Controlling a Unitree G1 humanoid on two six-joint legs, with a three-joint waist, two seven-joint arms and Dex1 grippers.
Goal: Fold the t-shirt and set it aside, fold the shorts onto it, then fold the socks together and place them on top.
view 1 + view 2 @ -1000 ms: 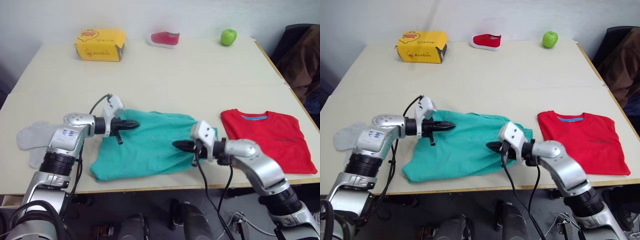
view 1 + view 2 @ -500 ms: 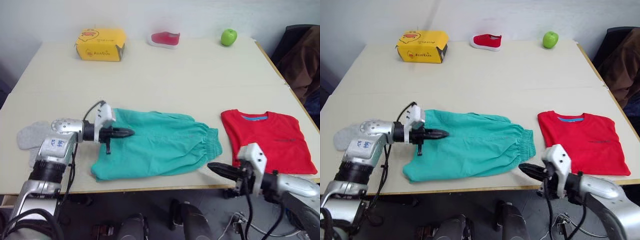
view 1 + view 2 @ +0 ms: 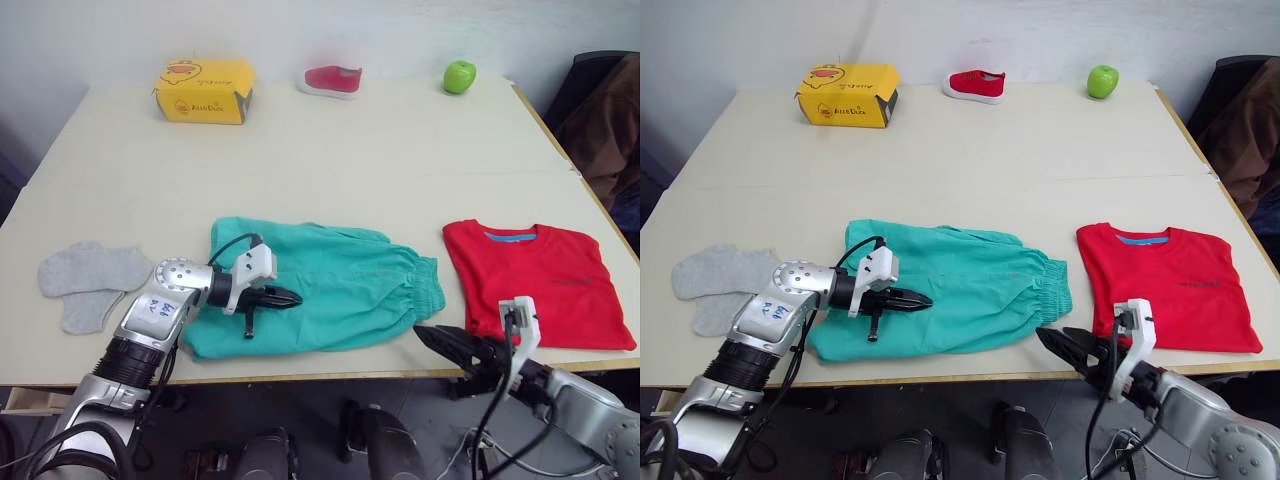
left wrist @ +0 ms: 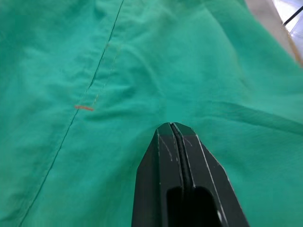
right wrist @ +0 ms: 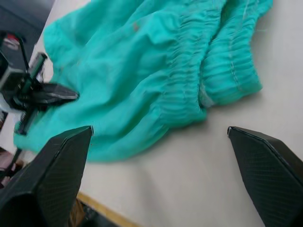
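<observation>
The teal shorts (image 3: 330, 285) lie spread out at the front middle of the table, waistband toward the right. My left gripper (image 3: 292, 298) is shut, with its fingers (image 4: 176, 142) pressed together just over the shorts' left front part and no cloth between them. My right gripper (image 3: 1065, 345) hovers open at the table's front edge, right of the waistband (image 5: 222, 71) and apart from it. Folded at the front right lies the red t-shirt (image 3: 545, 280). The grey socks (image 3: 90, 280) rest side by side at the front left.
A yellow box (image 3: 203, 90), a red-and-white shoe (image 3: 331, 79) and a green apple (image 3: 459, 75) stand along the table's far edge. A chair with brown cloth (image 3: 605, 110) is beyond the right edge. Bare tabletop (image 3: 350, 170) stretches behind the garments.
My right gripper has left the shorts' waistband, drawn back to the table's front edge and opened. My left gripper, still shut, moved back toward me and rightward across the shorts, which now lie flatter.
</observation>
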